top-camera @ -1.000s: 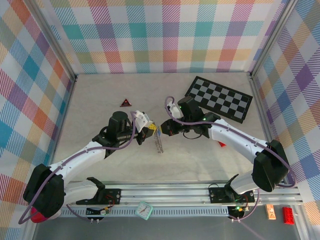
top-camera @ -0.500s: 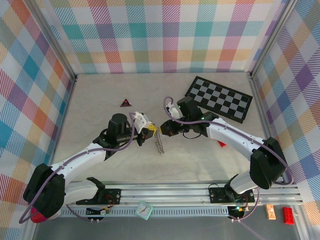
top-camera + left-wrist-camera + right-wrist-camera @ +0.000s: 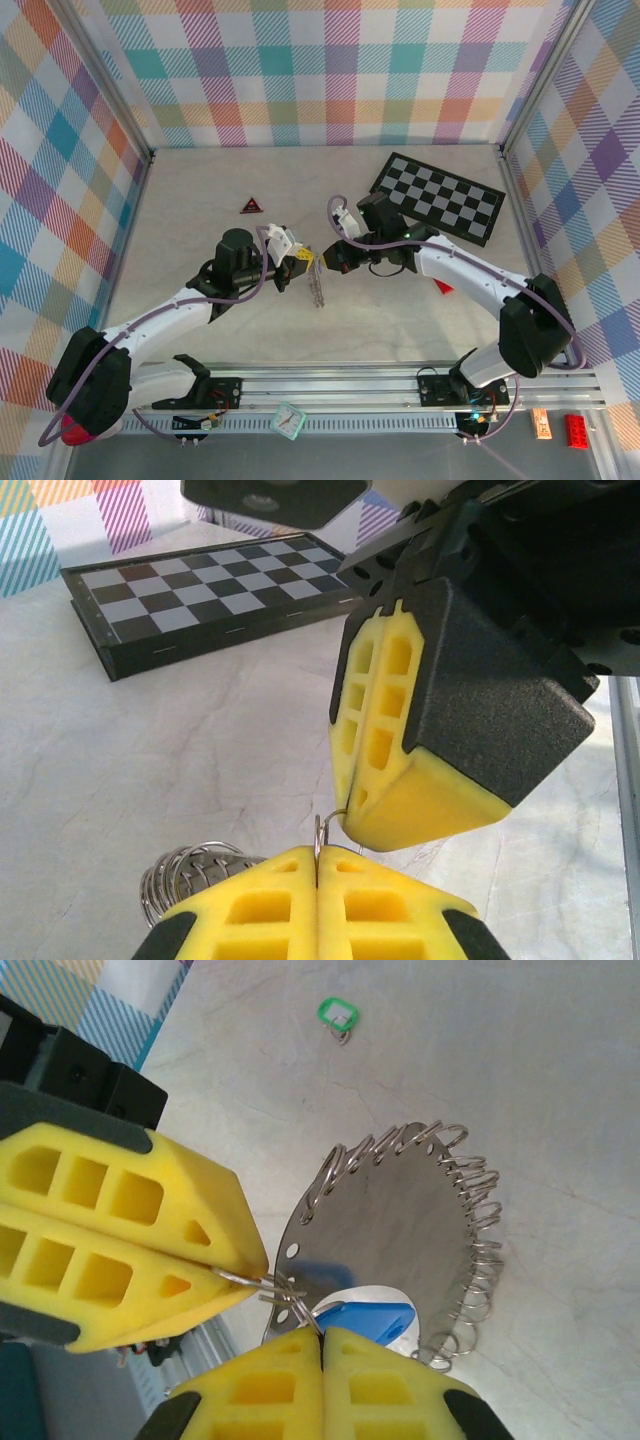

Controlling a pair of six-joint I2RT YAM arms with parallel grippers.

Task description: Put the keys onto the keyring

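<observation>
The left gripper (image 3: 318,872) and right gripper (image 3: 322,1348) stayed clenched tip to tip, both pinching a thin wire at the rim of the silvery round loop-fringed keyring (image 3: 390,1230), which hung beneath them, scarcely shifted. The black-and-white chequered board (image 3: 440,195) and small green tag (image 3: 337,1012) lay well apart.

Both arms angled inward, left hand (image 3: 302,262) and right hand (image 3: 326,261) closed, tips nearly touching

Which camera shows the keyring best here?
Right wrist: the keyring shows nearly whole and face-on, its edge fringed with small rings. Left wrist catches a few of those rings; the top view gives a thin grey sliver.
</observation>
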